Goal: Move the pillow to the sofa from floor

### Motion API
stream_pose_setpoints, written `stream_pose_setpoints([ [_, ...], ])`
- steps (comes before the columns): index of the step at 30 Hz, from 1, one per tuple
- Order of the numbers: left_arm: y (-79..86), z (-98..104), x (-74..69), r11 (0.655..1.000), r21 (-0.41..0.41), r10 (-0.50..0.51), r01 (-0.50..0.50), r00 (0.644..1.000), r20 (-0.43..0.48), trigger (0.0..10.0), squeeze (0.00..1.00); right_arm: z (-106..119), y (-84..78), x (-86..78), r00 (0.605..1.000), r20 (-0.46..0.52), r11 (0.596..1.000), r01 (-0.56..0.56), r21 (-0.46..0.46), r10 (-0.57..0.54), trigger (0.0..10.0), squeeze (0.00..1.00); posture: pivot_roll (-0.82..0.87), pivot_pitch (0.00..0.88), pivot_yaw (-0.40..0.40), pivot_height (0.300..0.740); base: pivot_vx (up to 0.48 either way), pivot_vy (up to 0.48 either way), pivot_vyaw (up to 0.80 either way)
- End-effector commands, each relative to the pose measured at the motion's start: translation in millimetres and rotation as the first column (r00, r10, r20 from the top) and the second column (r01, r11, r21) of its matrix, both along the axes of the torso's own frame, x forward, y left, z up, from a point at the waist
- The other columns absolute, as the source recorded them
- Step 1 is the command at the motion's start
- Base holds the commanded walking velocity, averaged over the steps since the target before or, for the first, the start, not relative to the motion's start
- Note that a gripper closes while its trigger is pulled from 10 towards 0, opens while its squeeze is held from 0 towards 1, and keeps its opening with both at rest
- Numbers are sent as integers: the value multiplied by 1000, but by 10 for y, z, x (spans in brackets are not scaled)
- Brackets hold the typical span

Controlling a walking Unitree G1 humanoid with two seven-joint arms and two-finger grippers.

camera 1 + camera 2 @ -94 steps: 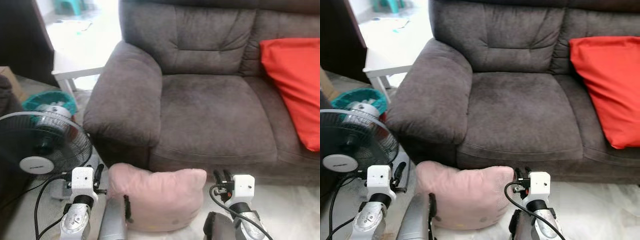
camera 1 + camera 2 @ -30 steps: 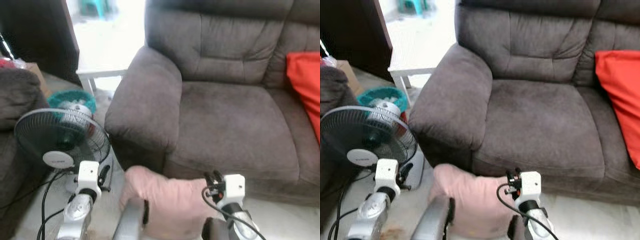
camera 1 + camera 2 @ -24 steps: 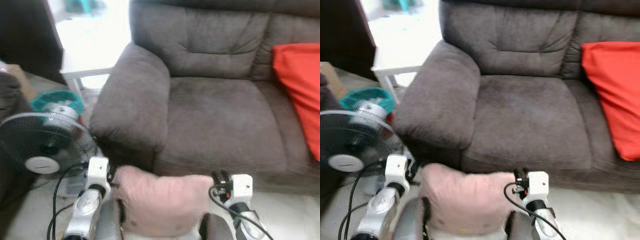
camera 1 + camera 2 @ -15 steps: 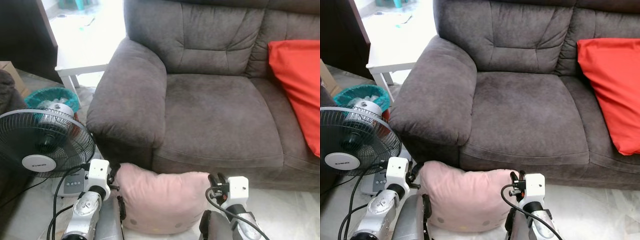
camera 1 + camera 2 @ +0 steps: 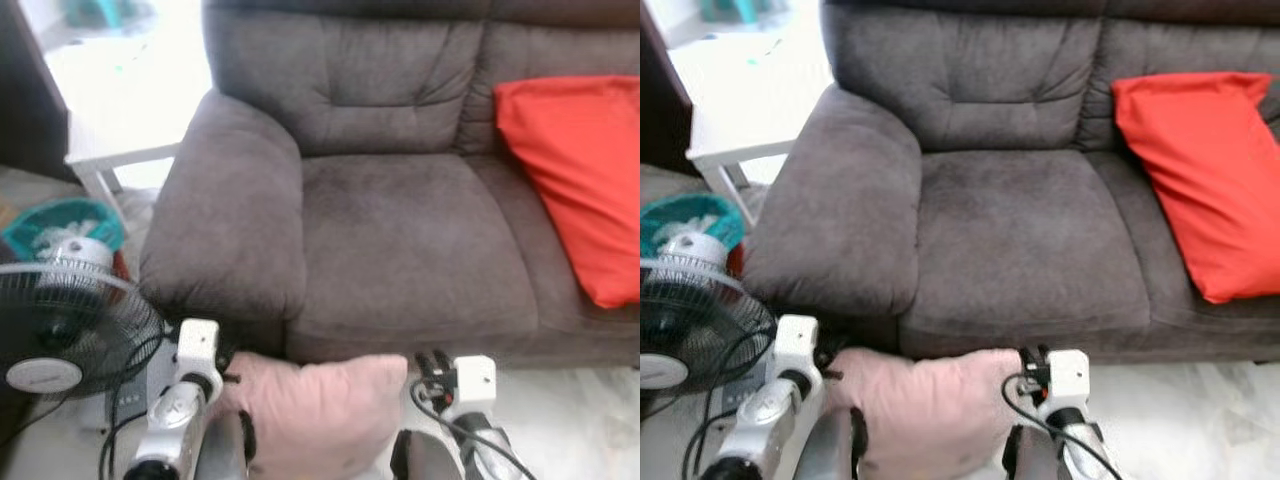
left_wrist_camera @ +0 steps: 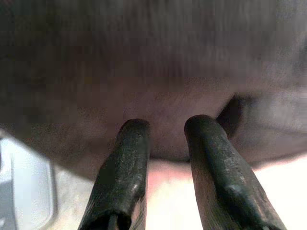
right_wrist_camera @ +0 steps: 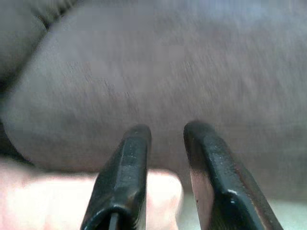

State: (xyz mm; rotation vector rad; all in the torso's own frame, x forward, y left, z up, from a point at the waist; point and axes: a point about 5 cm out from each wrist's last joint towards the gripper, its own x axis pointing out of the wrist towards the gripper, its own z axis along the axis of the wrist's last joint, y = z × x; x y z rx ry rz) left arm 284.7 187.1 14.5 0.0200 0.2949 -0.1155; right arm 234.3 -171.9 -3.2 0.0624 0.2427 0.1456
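A pale pink pillow (image 5: 320, 410) sits at the foot of the dark grey sofa (image 5: 400, 240), low in the eye views. My two arms flank it. The left gripper (image 5: 224, 362) is at its left upper corner and the right gripper (image 5: 430, 362) at its right upper corner, just clear of its side. In the left wrist view the fingers (image 6: 134, 158) stand apart, with pink pillow below and sofa fabric ahead. The right wrist view shows the right gripper (image 7: 165, 132) open likewise, above the pillow's corner (image 7: 163, 191) and facing the sofa front.
A red cushion (image 5: 570, 180) leans on the right of the sofa seat. A standing fan (image 5: 60, 340) with cables is close to my left arm. Behind it are a teal basket (image 5: 55, 220) and a white side table (image 5: 110, 150).
The camera has swung right, so the sofa and fan sit further left in view. The pillow stays between my two arms, and the left arm has closed in against it since a second ago.
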Motion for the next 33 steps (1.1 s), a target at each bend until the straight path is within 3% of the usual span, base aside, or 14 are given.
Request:
stream_pose_setpoints([
  [1,-23,-32,-13,1000,-3,-3,3,1000,-14,10000,0,24,-45,-2,1000,8,1000,6,-15,-6,10000,0,104,71,-62,522,0,0,0],
  [7,-33,-29,0,1000,3,-29,29,999,-25,10000,0,38,-27,1,1000,9,1000,-7,-15,7,10000,0,107,70,-62,522,0,0,0],
  [16,27,-213,-84,999,25,-22,27,980,-198,10000,0,40,-24,-19,1000,-1,1000,-25,-11,25,10000,0,102,74,-63,522,0,0,0],
  [21,45,-222,-70,1000,-21,-6,1,978,-209,10000,0,57,-29,-30,1000,0,999,-29,-14,29,10000,0,91,82,-71,522,0,0,0],
  [22,61,-227,-58,999,-34,1,-9,975,-222,10000,702,70,-32,-31,999,4,999,-34,-18,34,10000,0,84,87,-74,522,0,0,0],
  [23,71,-229,-53,999,-33,3,-11,973,-231,10000,1000,85,-32,-25,999,10,999,-34,-19,34,10000,0,80,89,-76,522,0,0,0],
  [33,240,-201,2,995,9,95,-96,959,-267,10000,1000,251,-107,64,997,55,998,-55,-29,57,10000,0,63,127,-107,522,0,0,0],
])
